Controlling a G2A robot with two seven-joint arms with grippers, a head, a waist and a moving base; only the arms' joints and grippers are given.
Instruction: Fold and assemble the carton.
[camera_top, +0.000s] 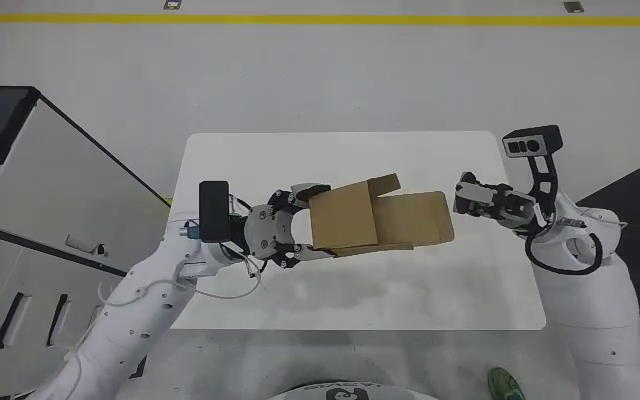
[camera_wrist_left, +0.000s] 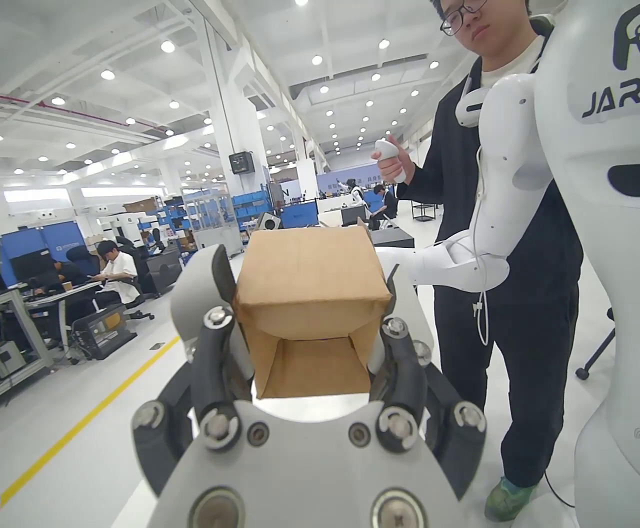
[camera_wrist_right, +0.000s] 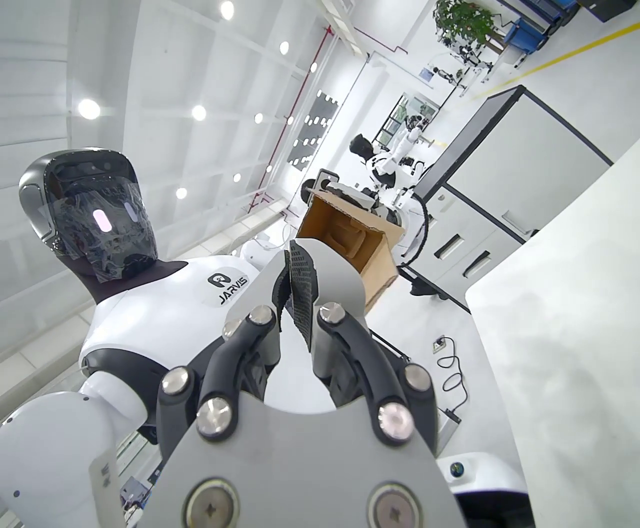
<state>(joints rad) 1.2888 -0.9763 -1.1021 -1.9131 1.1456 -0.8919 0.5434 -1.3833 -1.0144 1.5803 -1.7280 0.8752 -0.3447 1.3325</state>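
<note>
- While the carton (camera_top: 375, 215) hangs in the air over the middle of the white table (camera_top: 480, 300), it lies on its side, its length running left to right between the two arms.
- The left gripper (camera_wrist_left: 307, 300) is spread wide and clamped across the carton's left end, one finger on each side wall. That end looks half folded, with one panel turned in and a gap below it.
- The right gripper (camera_wrist_right: 300, 280) has its fingers pressed together with nothing between them. It sits just beside the carton's open right end, and I cannot tell whether it touches the board.
- I'd judge the carton light, hollow and thin-walled. The board is stiff across its panels but gives at the creases, so a hard squeeze could dent it or skew it. The dry surface should not slip in the pads.
- The safest hold seems to be near a corner, where two walls back each other.
- The loose flap (camera_top: 385, 183) sticking out on the far side looks better nudged with closed fingertips than pinched.
- A grey cabinet (camera_top: 60, 180) stands off the table's left side, and a yellow line (camera_top: 300, 18) crosses the floor far beyond. Neither gets in the way.
- The likelier hindrance is the left gripper itself, which covers the half-folded left end.
</note>
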